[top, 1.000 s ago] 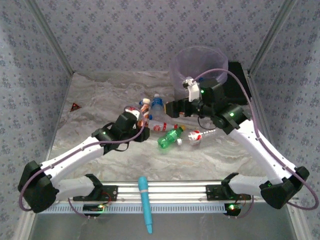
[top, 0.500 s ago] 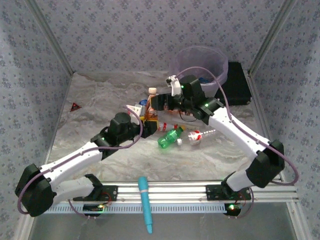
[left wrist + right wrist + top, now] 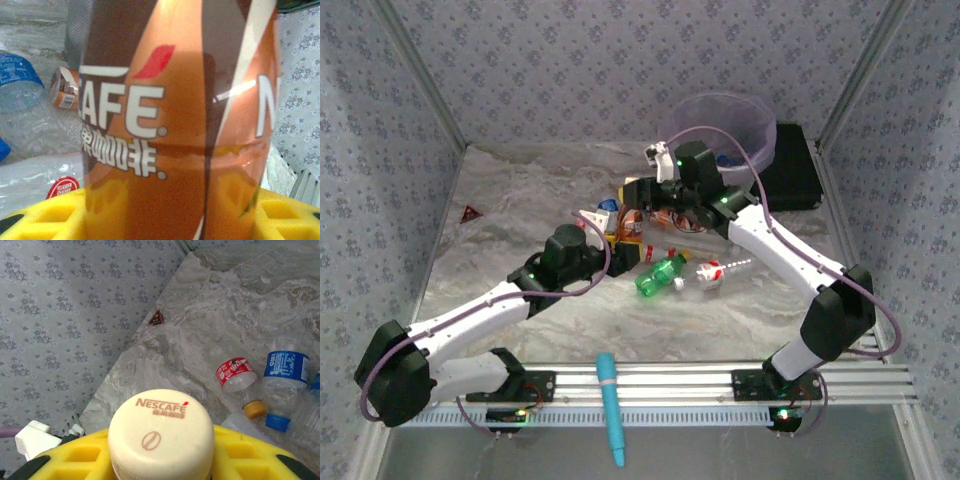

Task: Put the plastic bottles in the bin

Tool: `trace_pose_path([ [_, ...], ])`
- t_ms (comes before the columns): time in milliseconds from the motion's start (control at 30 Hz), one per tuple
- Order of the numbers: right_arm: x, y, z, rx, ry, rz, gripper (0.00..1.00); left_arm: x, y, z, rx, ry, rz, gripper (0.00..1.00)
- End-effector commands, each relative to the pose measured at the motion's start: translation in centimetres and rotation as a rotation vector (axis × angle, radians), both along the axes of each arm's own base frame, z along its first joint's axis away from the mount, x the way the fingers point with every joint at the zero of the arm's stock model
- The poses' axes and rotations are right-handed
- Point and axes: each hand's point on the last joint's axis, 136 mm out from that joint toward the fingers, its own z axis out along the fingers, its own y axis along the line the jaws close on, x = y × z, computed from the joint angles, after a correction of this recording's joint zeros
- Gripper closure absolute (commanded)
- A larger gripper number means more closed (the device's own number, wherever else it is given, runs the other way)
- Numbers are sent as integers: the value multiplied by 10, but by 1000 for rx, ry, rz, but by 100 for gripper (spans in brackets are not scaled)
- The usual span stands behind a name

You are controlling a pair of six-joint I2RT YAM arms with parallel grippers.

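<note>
Left wrist: pinched coffee bottle's [image 3: 180, 125] brown label in left claw [image 3: 172, 217]. Right wrist: clamped its cream cap [image 3: 161, 432] in right claw [image 3: 161, 465].

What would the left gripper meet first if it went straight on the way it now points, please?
The brown-and-orange Nescafé bottle: in the left wrist view it stands directly ahead of the left gripper, between its yellow pads, probably touching, though depth is unclear.
</note>
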Motion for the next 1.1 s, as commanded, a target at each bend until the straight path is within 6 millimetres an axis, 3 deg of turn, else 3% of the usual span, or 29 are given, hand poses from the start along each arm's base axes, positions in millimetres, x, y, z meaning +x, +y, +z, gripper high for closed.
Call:
trace_pose_path([
  [0,8,1,10,20,-23,-3,67,0,-3,23,-52,-32,4,71],
  [67,8,1,12,16,-28,2,71,2,0,24,-54,-30,23,57],
  [167,8,-3,17,-13,-47,2,73,1,5,21,-44,-8,43,16],
  [233,7,-10,23,-42,-70,-1,74,0,10,16,-24,12,63,2],
  [433,6,-50,55,-146,-144,-41,78,-2,32,1,12,45,150,0],
  [633,5,-91,110,-139,-277,-120,83,-10,40,-4,9,121,172,1],
  [867,26,-139,175,-86,-435,-280,88,-10,70,-37,58,222,338,1],
  [1067,51,-177,204,-134,-536,-434,95,-12,85,-57,79,275,416,1],
])
